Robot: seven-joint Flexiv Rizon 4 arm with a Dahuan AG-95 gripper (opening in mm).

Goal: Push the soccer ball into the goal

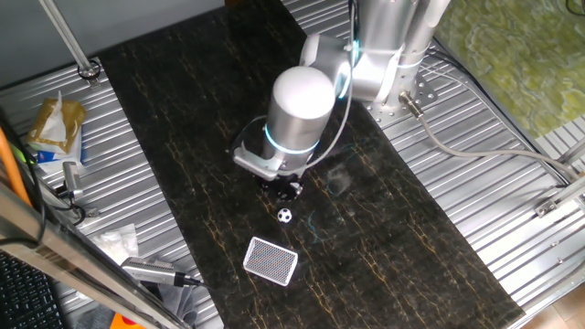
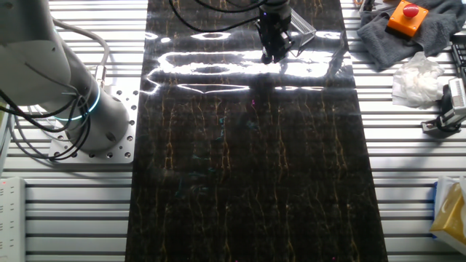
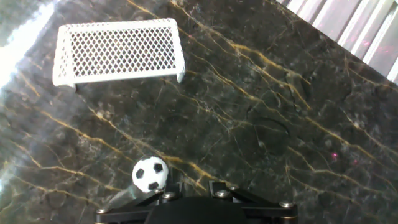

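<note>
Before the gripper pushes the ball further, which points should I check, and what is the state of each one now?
1. Soccer ball lies just ahead of the gripper: ok.
2. Goal stands on the dark mat, apart from the ball: ok.
3. Mat between ball and goal is bare in the hand view: ok.
4. Ball lines up with the goal opening: ok in the hand view, though the goal sits a little left.
5. Gripper touching the ball: cannot tell.
6. Gripper open or shut: cannot tell, fingers hidden.
</note>
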